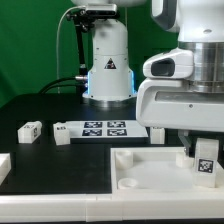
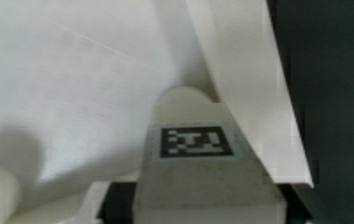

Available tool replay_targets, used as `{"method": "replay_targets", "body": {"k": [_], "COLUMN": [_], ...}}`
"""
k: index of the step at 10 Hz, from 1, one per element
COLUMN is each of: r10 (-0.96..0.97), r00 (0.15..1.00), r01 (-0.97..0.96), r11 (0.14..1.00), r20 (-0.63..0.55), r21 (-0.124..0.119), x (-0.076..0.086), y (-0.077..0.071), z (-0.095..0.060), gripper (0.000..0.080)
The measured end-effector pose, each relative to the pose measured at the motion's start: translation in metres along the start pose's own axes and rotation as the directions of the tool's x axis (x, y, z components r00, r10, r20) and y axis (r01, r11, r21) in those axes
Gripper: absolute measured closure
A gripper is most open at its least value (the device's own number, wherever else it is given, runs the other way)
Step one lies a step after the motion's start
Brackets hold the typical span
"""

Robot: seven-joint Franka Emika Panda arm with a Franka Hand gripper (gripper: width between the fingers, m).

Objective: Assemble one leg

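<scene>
A small white leg [image 1: 205, 163], its black-and-white marker facing the camera, hangs upright directly beneath the robot's wrist, gripped between the fingers of the gripper [image 1: 204, 152], which are closed narrowly on its upper part. The wrist view shows the same leg [image 2: 195, 150] running away from the fingers, tapering toward its far end, marker uppermost, with the gripper [image 2: 192, 205] clamped on its near end. Just under the held piece lies the large white tray-shaped panel [image 1: 150, 175], whose raised rim and inner floor fill the wrist view [image 2: 85, 90]; whether the leg's tip touches the panel cannot be told. Out from the gripper toward the exterior view's left, the marker board [image 1: 100, 128] lies flat on the black table [image 1: 40, 155], with three loose white blocks near it: one [image 1: 63, 133] at each end, another [image 1: 29, 129] farther off. Behind the board stands the arm's white base [image 1: 108, 65], before a green backdrop [image 1: 30, 40].
</scene>
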State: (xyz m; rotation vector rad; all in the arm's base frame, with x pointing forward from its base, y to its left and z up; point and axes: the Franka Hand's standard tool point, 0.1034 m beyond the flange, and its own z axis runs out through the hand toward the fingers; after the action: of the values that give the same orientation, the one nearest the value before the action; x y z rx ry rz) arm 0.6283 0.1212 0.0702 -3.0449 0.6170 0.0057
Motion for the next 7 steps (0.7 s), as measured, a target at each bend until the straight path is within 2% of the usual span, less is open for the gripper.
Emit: {"method": "replay_targets", "body": {"k": [2,4,7], "r10": [0.232,0.544,0.724], "r00": [0.973,0.839,0.69], "r01": [-0.232,-0.544,-0.724], "r11": [0.973,0.839,0.69], "r20": [0.003,0.004,0.01], "r21": [0.002,0.0,0.001], "x": [0.0002,-0.0007,-0.0008], "y": [0.0008,0.0009,0.0007], "z": [0.0005,0.0011,0.001], "gripper": [0.0509,0.0508,0.0508]}}
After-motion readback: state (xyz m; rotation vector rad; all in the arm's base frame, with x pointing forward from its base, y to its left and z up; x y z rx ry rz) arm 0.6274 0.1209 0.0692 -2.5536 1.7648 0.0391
